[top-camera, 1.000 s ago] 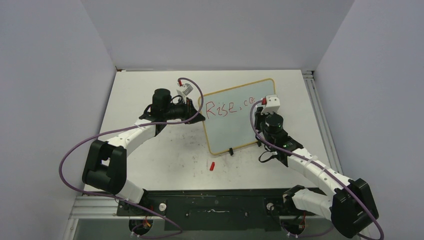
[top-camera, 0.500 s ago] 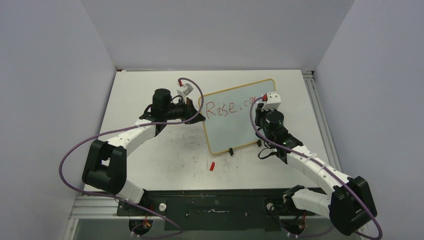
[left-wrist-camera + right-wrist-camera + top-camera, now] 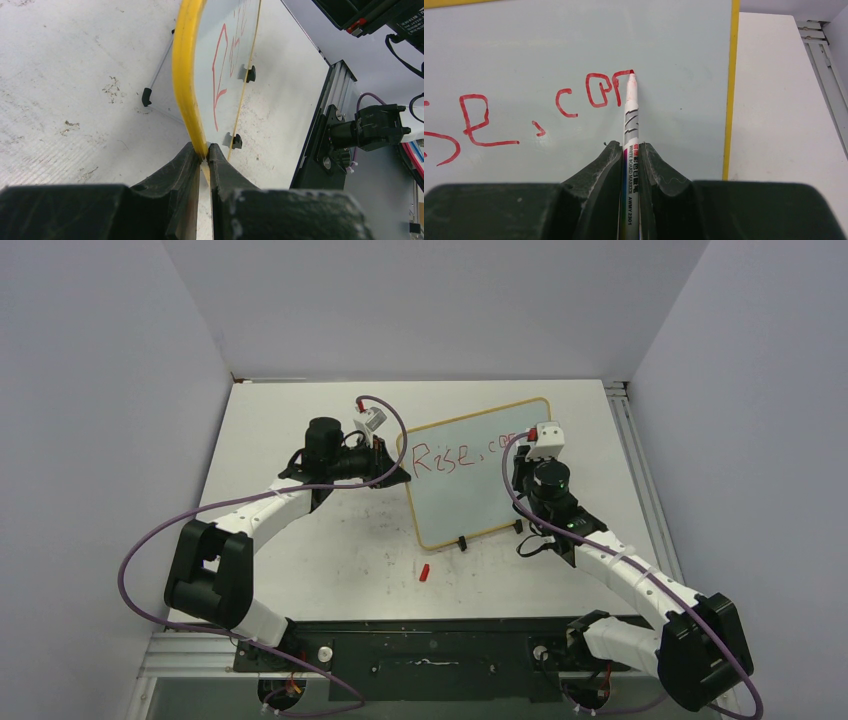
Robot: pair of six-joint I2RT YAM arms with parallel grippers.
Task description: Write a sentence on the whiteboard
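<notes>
The sentence [image 3: 450, 456] on the whiteboard [image 3: 470, 505] reads "Rise, co"; the marker [image 3: 630, 125] barrel says "WHITE BOARD MARKER".

Robotics laboratory test cell. Plain pale partition walls [image 3: 100, 390] are enclosing a scuffed white counter [image 3: 330, 550]. A left arm [image 3: 260, 510] and a right arm [image 3: 620, 565] are standing bolted to a black base plate [image 3: 430, 652], and an aluminium rail [image 3: 640, 470] is bordering the right side.
</notes>
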